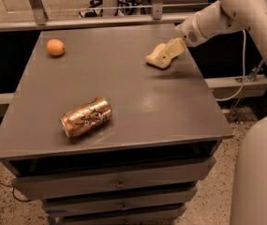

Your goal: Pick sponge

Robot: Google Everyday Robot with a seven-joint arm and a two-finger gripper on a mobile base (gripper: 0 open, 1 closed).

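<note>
The sponge [153,57] is a pale yellow foam block lying at the far right of the grey table top [137,97]. My gripper [171,50] reaches in from the right on the white arm [217,18] and sits right at the sponge, overlapping its right side and low over the table. I cannot tell whether it grips the sponge. The sponge looks to be resting on the table.
A copper-orange drink can [86,117] lies on its side near the front left. A small orange fruit [55,47] sits at the far left corner. Drawers [119,184] are below the top. A metal rail [100,20] runs behind. A white cable [243,74] hangs at right.
</note>
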